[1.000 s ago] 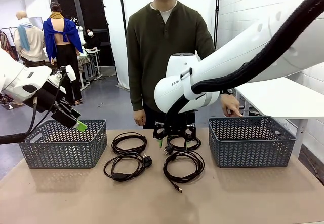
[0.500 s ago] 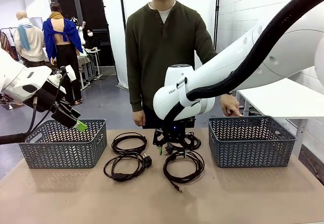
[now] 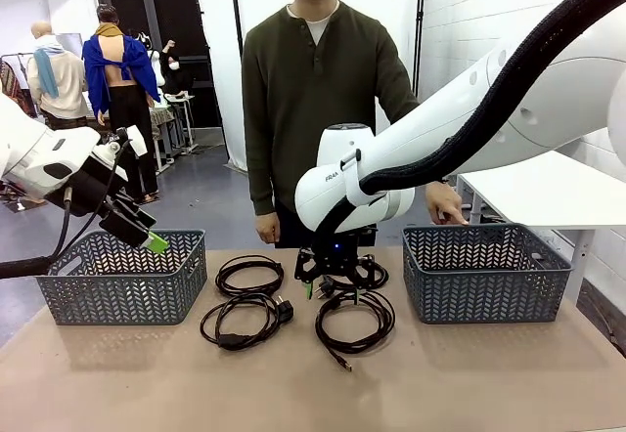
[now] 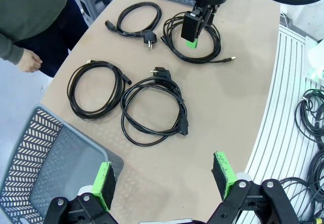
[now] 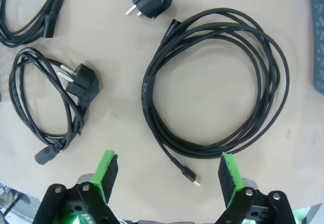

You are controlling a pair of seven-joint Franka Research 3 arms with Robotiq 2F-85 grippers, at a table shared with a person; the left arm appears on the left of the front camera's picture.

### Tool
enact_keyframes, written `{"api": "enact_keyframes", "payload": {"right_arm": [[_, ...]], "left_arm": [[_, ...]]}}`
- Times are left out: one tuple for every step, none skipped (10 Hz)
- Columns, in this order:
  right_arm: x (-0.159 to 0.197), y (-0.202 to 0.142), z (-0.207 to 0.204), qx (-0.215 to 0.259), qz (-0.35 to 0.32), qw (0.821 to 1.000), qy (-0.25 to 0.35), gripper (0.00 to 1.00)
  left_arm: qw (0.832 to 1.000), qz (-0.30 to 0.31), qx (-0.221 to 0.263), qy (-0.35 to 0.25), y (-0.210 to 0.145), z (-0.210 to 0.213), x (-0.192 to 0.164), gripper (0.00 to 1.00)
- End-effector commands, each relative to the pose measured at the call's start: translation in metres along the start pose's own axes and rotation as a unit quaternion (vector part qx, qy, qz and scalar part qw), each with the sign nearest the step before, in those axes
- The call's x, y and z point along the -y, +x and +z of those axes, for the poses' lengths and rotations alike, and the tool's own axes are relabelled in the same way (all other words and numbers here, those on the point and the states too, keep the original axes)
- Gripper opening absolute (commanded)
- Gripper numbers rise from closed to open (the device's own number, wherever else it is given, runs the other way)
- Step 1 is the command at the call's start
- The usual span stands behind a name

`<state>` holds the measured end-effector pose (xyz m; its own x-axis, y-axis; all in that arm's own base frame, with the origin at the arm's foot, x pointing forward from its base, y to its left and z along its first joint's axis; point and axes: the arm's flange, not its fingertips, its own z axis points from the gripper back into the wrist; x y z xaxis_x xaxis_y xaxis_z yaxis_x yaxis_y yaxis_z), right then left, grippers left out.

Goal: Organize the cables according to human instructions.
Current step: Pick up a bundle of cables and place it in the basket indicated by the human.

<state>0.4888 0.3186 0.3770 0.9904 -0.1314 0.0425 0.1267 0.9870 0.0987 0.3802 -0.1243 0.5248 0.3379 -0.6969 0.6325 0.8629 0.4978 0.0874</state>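
Four black coiled cables lie mid-table between two baskets. The front right cable (image 3: 355, 323) (image 5: 215, 82), thin with a small plug end, lies right under my right gripper (image 3: 334, 293) (image 5: 167, 176), which hovers open just above it with nothing between its fingers. Behind it, the back right cable (image 3: 370, 274) is partly hidden by that gripper. The back left cable (image 3: 249, 276) (image 4: 96, 89) and the front left cable (image 3: 245, 320) (image 4: 152, 112), with a chunky plug, lie apart from it. My left gripper (image 3: 147, 235) (image 4: 163, 178) hangs open over the left basket (image 3: 122, 278).
A second grey basket (image 3: 486, 271) stands at the right; the person's hand (image 3: 445, 205) rests at its far rim. Their other hand (image 3: 269, 227) hangs by the table's far edge. The table's near half is bare. The left basket's corner (image 4: 40, 173) sits below my left fingers.
My right arm has come down and a little toward the near side, bringing its gripper close over the right-hand cables. The left arm, the person and the cables have stayed put.
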Motion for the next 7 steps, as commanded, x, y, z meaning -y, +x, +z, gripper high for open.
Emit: {"api": "enact_keyframes", "payload": {"right_arm": [[0.001,0.005,-0.003,-0.005,0.000,1.000,0.001,1.00],[0.000,0.010,-0.009,-0.004,-0.002,1.000,0.000,1.00],[-0.002,0.014,-0.016,-0.006,-0.005,1.000,0.001,1.00],[-0.005,0.018,-0.018,-0.006,-0.007,1.000,-0.005,1.00],[-0.008,0.021,-0.019,-0.009,-0.007,1.000,-0.006,1.00],[-0.011,0.023,-0.022,-0.012,-0.010,1.000,-0.012,1.00],[-0.014,0.026,-0.026,-0.019,-0.009,1.000,-0.016,1.00]], "left_arm": [[1.000,-0.002,0.006,-0.008,-0.003,-0.001,-0.002,1.00],[1.000,-0.002,0.006,-0.008,-0.003,-0.001,-0.002,1.00],[1.000,-0.002,0.006,-0.008,-0.003,-0.001,-0.002,1.00],[1.000,-0.002,0.006,-0.008,-0.003,-0.001,-0.002,1.00],[1.000,-0.002,0.006,-0.008,-0.003,-0.001,-0.002,1.00],[1.000,-0.002,0.006,-0.008,-0.003,-0.001,-0.002,1.00],[1.000,-0.002,0.006,-0.008,-0.003,-0.001,-0.002,1.00]]}}
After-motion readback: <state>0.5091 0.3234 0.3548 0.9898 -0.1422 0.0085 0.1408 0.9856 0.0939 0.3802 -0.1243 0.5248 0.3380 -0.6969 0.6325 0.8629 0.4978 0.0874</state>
